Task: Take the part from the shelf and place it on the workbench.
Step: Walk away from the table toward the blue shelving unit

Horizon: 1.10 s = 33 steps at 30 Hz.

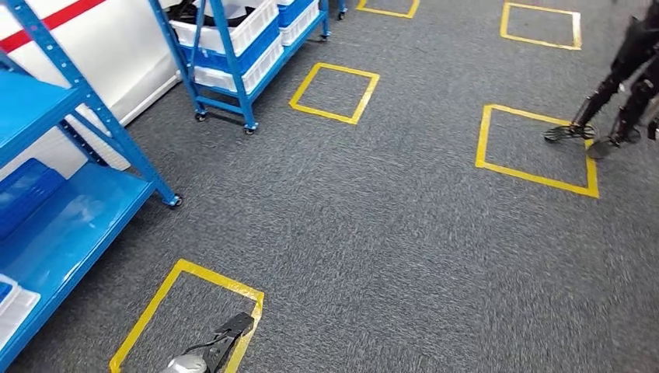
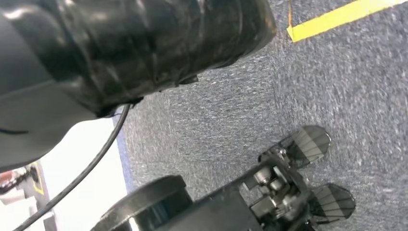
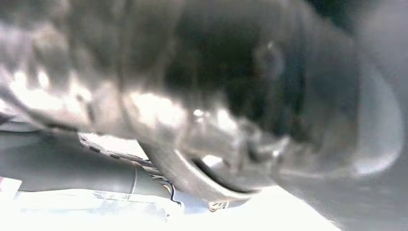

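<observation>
Which item is the part cannot be told. The nearest storage is a blue shelf (image 1: pixel 74 225) at 9 o'clock in the head view. A blue bin (image 1: pixel 23 194) sits on its lower deck, and the corner of a white tray (image 1: pixel 12 303) shows on the same deck, at 8 o'clock. Their contents are hidden.

The left hand (image 1: pixel 225 338) comes in at 7 o'clock, dark fingers beyond a silver arm. It hangs over the carpet (image 1: pixel 373 233), just inside a yellow tape square (image 1: pixel 221 280). Its fingers are spread, and nothing can be seen in it. The right hand (image 3: pixel 192 96) is a blurred grey mass in the right wrist view, so its state cannot be told.

At 11 o'clock stands a wheeled blue rack (image 1: pixel 233 62) loaded with white bins (image 1: pixel 233 31), beside a white wall (image 1: pixel 116 47) with a red stripe (image 1: pixel 54 19). A second tape square (image 1: pixel 326 114) lies at 12 o'clock, just right of the rack. A third tape square (image 1: pixel 481 136) lies at 2 o'clock, where the right hand's two dark fingers hang over its right side. The left wrist view shows grey carpet and a strip of yellow tape (image 2: pixel 337 17).
</observation>
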Tool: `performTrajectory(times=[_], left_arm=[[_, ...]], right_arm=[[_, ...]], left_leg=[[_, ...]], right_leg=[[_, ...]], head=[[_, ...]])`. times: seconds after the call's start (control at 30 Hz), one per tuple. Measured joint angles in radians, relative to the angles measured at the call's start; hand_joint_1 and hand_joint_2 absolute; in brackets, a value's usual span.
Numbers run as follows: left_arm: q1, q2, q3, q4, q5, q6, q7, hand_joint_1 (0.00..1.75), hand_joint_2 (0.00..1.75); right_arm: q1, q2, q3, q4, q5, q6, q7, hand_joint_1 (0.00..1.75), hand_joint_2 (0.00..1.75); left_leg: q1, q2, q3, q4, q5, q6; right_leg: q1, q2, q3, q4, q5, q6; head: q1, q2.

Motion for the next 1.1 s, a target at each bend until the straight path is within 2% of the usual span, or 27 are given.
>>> performTrajectory(times=[0.03, 0.1, 0.13, 0.17, 0.23, 0.27, 0.3, 0.33, 0.37, 0.4, 0.43, 0.47, 0.5, 0.53, 0.57, 0.63, 0.67, 0.7, 0.77, 0.8, 0.83, 0.87, 0.9, 0.93, 1.0, 1.07, 1.1], left_arm=[[-0.001, 0.002, 0.000, 0.000, 0.000, -0.001, 0.001, 0.00, 0.00], [0.000, 0.008, 0.000, 0.000, 0.001, -0.002, 0.002, 0.00, 0.00], [0.001, 0.011, 0.000, 0.000, 0.001, -0.003, 0.000, 0.00, 0.00], [0.002, 0.013, 0.000, 0.000, 0.002, -0.006, -0.003, 0.00, 0.00], [0.004, 0.015, 0.000, 0.000, -0.004, -0.014, -0.014, 0.00, 0.00], [0.010, 0.011, 0.000, 0.000, -0.012, -0.011, -0.022, 0.00, 0.00], [0.021, 0.002, 0.000, 0.000, -0.022, 0.003, -0.031, 0.00, 0.00], [0.036, -0.011, -0.001, 0.000, -0.032, 0.023, -0.043, 0.00, 0.00], [0.055, -0.027, -0.003, 0.000, -0.040, 0.049, -0.054, 0.00, 0.00], [0.075, -0.045, -0.005, 0.000, -0.046, 0.073, -0.063, 0.00, 0.00], [0.094, -0.062, -0.007, 0.000, -0.050, 0.090, -0.069, 0.00, 0.00], [0.110, -0.079, -0.009, 0.000, -0.052, 0.102, -0.074, 0.00, 0.00], [0.122, -0.092, -0.011, 0.000, -0.054, 0.108, -0.076, 0.00, 0.00], [0.129, -0.102, -0.013, 0.000, -0.056, 0.108, -0.077, 0.00, 0.00], [0.134, -0.108, -0.016, 0.000, -0.062, 0.108, -0.078, 0.00, 0.00], [0.141, -0.115, -0.028, 0.001, -0.074, 0.109, -0.081, 0.00, 0.00], [0.145, -0.119, -0.036, 0.001, -0.080, 0.112, -0.083, 0.00, 0.00], [0.147, -0.122, -0.042, 0.002, -0.083, 0.118, -0.087, 0.00, 0.00], [0.148, -0.133, -0.048, 0.002, -0.083, 0.136, -0.099, 0.00, 0.00], [0.148, -0.138, -0.048, 0.002, -0.076, 0.149, -0.109, 0.00, 0.00], [0.153, -0.144, -0.048, 0.002, -0.060, 0.167, -0.121, 0.00, 0.00], [0.160, -0.148, -0.048, 0.002, -0.038, 0.190, -0.131, 0.00, 0.00], [0.171, -0.150, -0.047, 0.002, -0.009, 0.219, -0.137, 0.00, 0.00], [0.183, -0.150, -0.046, 0.003, 0.021, 0.246, -0.139, 0.00, 0.00], [0.209, -0.135, -0.042, 0.006, 0.056, 0.262, -0.151, 0.00, 0.00], [0.228, -0.110, -0.040, 0.007, 0.052, 0.232, -0.177, 0.00, 0.00], [0.234, -0.099, -0.040, 0.008, 0.044, 0.219, -0.187, 0.00, 0.00]], right_arm=[[0.000, 0.000, 0.003, 0.000, -0.001, 0.000, 0.000, 0.00, 0.00], [-0.002, -0.001, 0.007, 0.000, -0.001, 0.000, 0.000, 0.00, 0.00], [-0.003, -0.002, 0.009, 0.000, -0.002, 0.000, 0.000, 0.00, 0.00], [-0.004, -0.002, 0.010, 0.000, -0.004, -0.001, -0.001, 0.00, 0.00], [-0.005, -0.004, 0.011, -0.001, -0.011, -0.003, -0.004, 0.00, 0.00], [-0.006, -0.003, 0.012, -0.001, -0.017, -0.005, -0.005, 0.00, 0.00], [-0.007, -0.004, 0.012, -0.001, -0.023, -0.006, -0.006, 0.00, 0.00], [-0.007, -0.004, 0.012, -0.001, -0.029, -0.008, -0.007, 0.00, 0.00], [-0.008, -0.003, 0.012, -0.001, -0.033, -0.009, -0.008, 0.00, 0.00], [-0.007, -0.003, 0.012, -0.001, -0.036, -0.009, -0.008, 0.00, 0.00], [-0.005, -0.003, 0.012, -0.001, -0.038, -0.009, -0.008, 0.00, 0.00], [-0.001, -0.002, 0.012, -0.001, -0.039, -0.009, -0.008, 0.00, 0.00], [0.002, -0.001, 0.012, -0.001, -0.040, -0.009, -0.008, 0.00, 0.00], [0.004, -0.001, 0.013, -0.001, -0.041, -0.010, -0.008, 0.00, 0.00], [0.002, 0.001, 0.013, -0.001, -0.043, -0.012, -0.008, 0.00, 0.00], [-0.003, 0.004, 0.013, -0.003, -0.052, -0.013, -0.007, 0.00, 0.00], [-0.005, 0.006, 0.013, -0.004, -0.059, -0.014, -0.006, 0.00, 0.00], [-0.005, 0.006, 0.013, -0.004, -0.067, -0.015, -0.007, 0.00, 0.00], [-0.001, 0.006, 0.013, -0.005, -0.083, -0.021, -0.013, 0.00, 0.00], [0.001, 0.006, 0.013, -0.005, -0.093, -0.025, -0.017, 0.00, 0.00], [0.003, 0.005, 0.012, -0.004, -0.104, -0.026, -0.019, 0.00, 0.00], [0.005, 0.005, 0.010, -0.004, -0.116, -0.026, -0.019, 0.00, 0.00], [0.006, 0.004, 0.009, -0.004, -0.129, -0.026, -0.017, 0.00, 0.00], [0.006, 0.004, 0.007, -0.004, -0.139, -0.025, -0.015, 0.00, 0.00], [0.007, 0.004, 0.006, -0.003, -0.153, -0.028, -0.010, 0.00, 0.00], [0.008, 0.004, 0.005, -0.003, -0.163, -0.034, -0.007, 0.00, 0.00], [0.008, 0.004, 0.005, -0.003, -0.168, -0.038, -0.007, 0.00, 0.00]], left_leg=[[-0.004, -0.003, 0.001, -0.003, -0.002, 0.003], [-0.001, -0.029, 0.005, -0.011, 0.000, 0.009], [0.002, -0.042, 0.012, -0.019, 0.002, 0.012], [0.007, -0.054, 0.019, -0.028, 0.005, 0.017], [0.012, -0.076, 0.030, -0.038, 0.007, 0.026], [0.012, -0.087, 0.031, -0.039, 0.006, 0.029], [0.011, -0.099, 0.032, -0.038, 0.004, 0.031], [0.011, -0.113, 0.035, -0.037, 0.002, 0.031], [0.011, -0.128, 0.039, -0.036, 0.000, 0.030], [0.011, -0.144, 0.043, -0.032, -0.004, 0.028], [0.013, -0.159, 0.044, -0.027, -0.009, 0.025], [0.013, -0.174, 0.042, -0.019, -0.014, 0.022], [0.014, -0.188, 0.036, -0.013, -0.017, 0.018], [0.016, -0.198, 0.028, -0.008, -0.017, 0.014], [0.017, -0.211, 0.022, -0.006, -0.015, 0.009], [0.021, -0.226, 0.014, -0.008, -0.011, -0.001], [0.019, -0.211, 0.009, 0.001, -0.017, -0.006], [0.017, -0.182, -0.006, 0.031, -0.033, -0.011], [0.014, -0.110, -0.065, 0.145, -0.086, -0.018], [0.016, -0.094, -0.099, 0.207, -0.109, -0.021], [0.017, -0.086, -0.123, 0.248, -0.117, -0.022], [0.019, -0.082, -0.129, 0.257, -0.108, -0.023], [0.020, -0.076, -0.112, 0.222, -0.080, -0.022], [0.019, -0.065, -0.078, 0.159, -0.043, -0.018], [0.009, -0.020, -0.006, 0.027, 0.000, -0.007], [0.000, -0.001, 0.015, -0.017, 0.000, 0.004], [-0.002, -0.012, 0.014, -0.018, 0.000, 0.007]], right_leg=[[0.001, -0.009, 0.003, -0.002, -0.002, 0.004], [0.001, -0.027, 0.013, -0.010, -0.007, 0.014], [-0.001, -0.018, 0.018, -0.008, -0.012, 0.021], [-0.002, 0.005, 0.014, 0.010, -0.027, 0.025], [-0.006, 0.069, -0.035, 0.117, -0.080, 0.029], [-0.006, 0.087, -0.075, 0.190, -0.110, 0.029], [-0.006, 0.093, -0.108, 0.249, -0.126, 0.029], [-0.006, 0.095, -0.126, 0.275, -0.122, 0.030], [-0.006, 0.097, -0.124, 0.262, -0.098, 0.031], [-0.007, 0.104, -0.105, 0.210, -0.057, 0.031], [-0.010, 0.127, -0.078, 0.144, -0.015, 0.030], [-0.013, 0.154, -0.054, 0.081, 0.013, 0.030], [-0.016, 0.178, -0.038, 0.037, 0.028, 0.029], [-0.017, 0.194, -0.033, 0.016, 0.028, 0.027], [-0.015, 0.193, -0.031, 0.009, 0.025, 0.024], [-0.014, 0.171, -0.026, 0.001, 0.027, 0.013], [-0.014, 0.158, -0.020, -0.004, 0.029, 0.006], [-0.016, 0.143, -0.015, -0.011, 0.031, 0.001], [-0.013, 0.107, -0.007, -0.017, 0.030, -0.006], [-0.011, 0.090, -0.006, -0.018, 0.028, -0.008], [-0.009, 0.073, -0.005, -0.017, 0.025, -0.010], [-0.008, 0.058, -0.003, -0.017, 0.023, -0.010], [-0.007, 0.045, 0.001, -0.017, 0.019, -0.010], [-0.007, 0.033, 0.006, -0.017, 0.016, -0.010], [-0.004, 0.014, 0.017, -0.018, 0.008, -0.004], [-0.002, -0.002, 0.023, -0.020, 0.002, 0.005], [-0.001, -0.011, 0.025, -0.022, 0.000, 0.010]], head=[[0.000, 0.000], [0.000, 0.000], [0.002, 0.000], [0.004, 0.000], [0.010, 0.000], [0.012, 0.000], [0.013, 0.000], [0.012, 0.000], [0.012, 0.000], [0.013, 0.000], [0.013, 0.000], [0.014, 0.000], [0.015, 0.000], [0.016, 0.000], [0.016, 0.000], [0.016, 0.000], [0.013, 0.000], [0.008, 0.000], [-0.002, 0.000], [-0.003, 0.000], [-0.003, 0.000], [-0.003, 0.000], [-0.003, 0.000], [-0.003, 0.000], [-0.002, 0.000], [-0.002, 0.000], [-0.002, 0.000]])
